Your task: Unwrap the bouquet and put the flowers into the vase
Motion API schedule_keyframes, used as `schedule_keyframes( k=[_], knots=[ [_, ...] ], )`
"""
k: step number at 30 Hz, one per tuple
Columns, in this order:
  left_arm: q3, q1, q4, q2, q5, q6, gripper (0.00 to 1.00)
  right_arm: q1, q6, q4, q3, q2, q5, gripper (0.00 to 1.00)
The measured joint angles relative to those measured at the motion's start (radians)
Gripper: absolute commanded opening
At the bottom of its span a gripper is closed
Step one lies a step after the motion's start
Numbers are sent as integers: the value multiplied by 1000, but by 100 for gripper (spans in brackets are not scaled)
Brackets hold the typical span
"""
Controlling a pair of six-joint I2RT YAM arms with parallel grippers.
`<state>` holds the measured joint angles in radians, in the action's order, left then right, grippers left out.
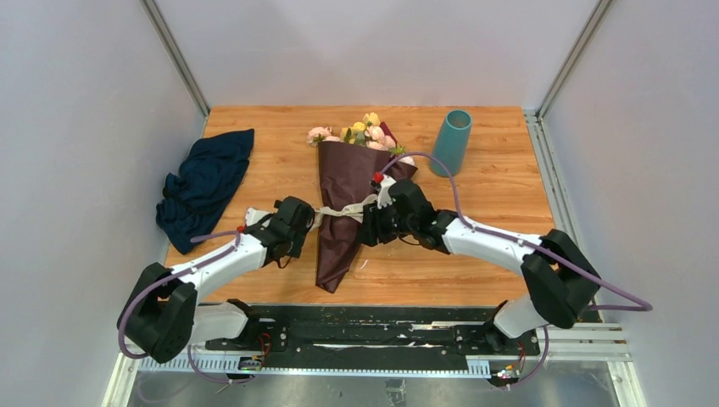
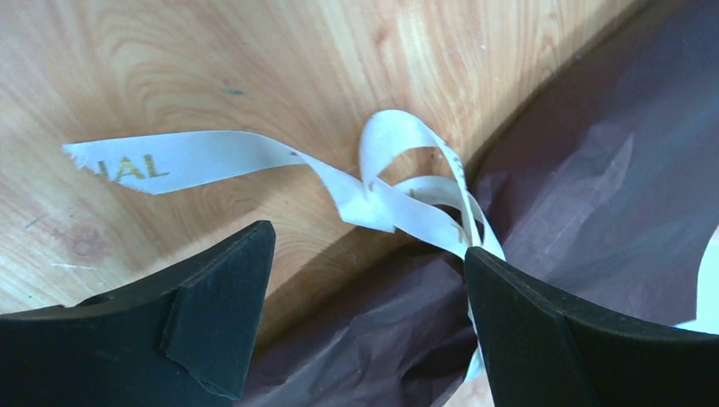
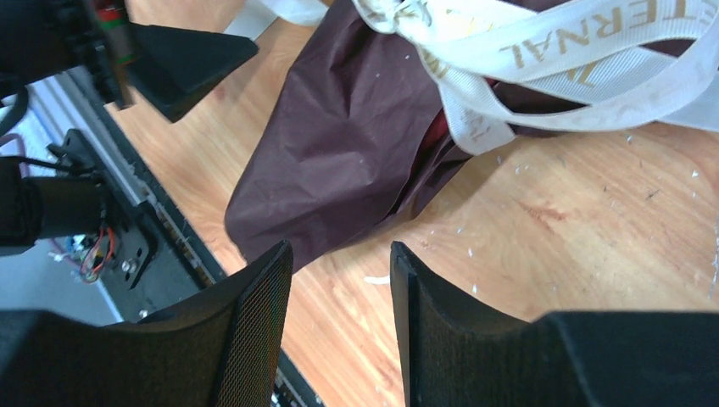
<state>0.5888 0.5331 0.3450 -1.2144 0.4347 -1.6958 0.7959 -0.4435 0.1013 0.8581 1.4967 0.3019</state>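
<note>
The bouquet lies mid-table in dark maroon paper, its pink and yellow flowers pointing to the far edge. A beige ribbon crosses its narrow part. My left gripper is at the wrap's left edge, open wide; in the left wrist view its fingers straddle the paper's edge, and loose ribbon loops lie just ahead of its right finger. My right gripper sits at the wrap's right side, open over bare wood, with the ribbon beyond it. The teal vase stands upright at the far right.
A crumpled dark navy cloth lies at the table's left edge. The black mounting rail runs along the near edge, seen again in the right wrist view. Small white scraps dot the wood.
</note>
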Motion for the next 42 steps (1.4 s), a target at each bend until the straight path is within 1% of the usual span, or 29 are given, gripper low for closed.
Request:
schedule_keyframes(
  k=[6, 10, 12, 14, 16, 17, 18, 19, 20, 21, 22, 27, 32, 37, 42],
  knots=[
    [-71, 25, -39, -21, 36, -172, 90, 0, 18, -43, -37, -144, 27, 49],
    [-97, 42, -121, -41, 68, -247, 89, -6, 29, -54, -39, -211, 37, 49],
    [-104, 47, -152, -50, 83, -270, 83, -8, 33, -56, -47, -229, 39, 49],
    [-104, 51, -176, -68, 94, -286, 70, -14, 37, -58, -62, -237, 43, 49],
    [-108, 53, -195, -85, 105, -301, 59, -23, 40, -60, -82, -237, 48, 48],
    [-113, 53, -204, -93, 112, -308, 51, -27, 42, -64, -92, -237, 50, 48],
    [-118, 53, -212, -100, 120, -313, 47, -31, 44, -67, -101, -237, 50, 48],
    [-124, 53, -220, -108, 127, -319, 40, -35, 46, -71, -109, -235, 50, 48],
    [-128, 53, -224, -118, 134, -322, 31, -40, 48, -72, -114, -232, 53, 48],
    [-131, 53, -233, -124, 138, -327, 11, -44, 48, -72, -116, -227, 55, 48],
    [-135, 53, -240, -127, 142, -327, 0, -48, 49, -72, -116, -219, 58, 48],
    [-166, 59, -269, -122, 166, -311, 0, -72, 47, -55, -117, -158, 85, 47],
    [-174, 59, -222, -31, 214, -246, 0, -74, 39, -33, -127, -134, 92, 47],
    [-71, 100, -93, 53, 287, -146, 0, -84, 9, -5, -131, -121, 63, 47],
    [27, 145, 8, 100, 356, -64, 0, -87, -41, 27, -146, -124, -36, 48]
  ],
)
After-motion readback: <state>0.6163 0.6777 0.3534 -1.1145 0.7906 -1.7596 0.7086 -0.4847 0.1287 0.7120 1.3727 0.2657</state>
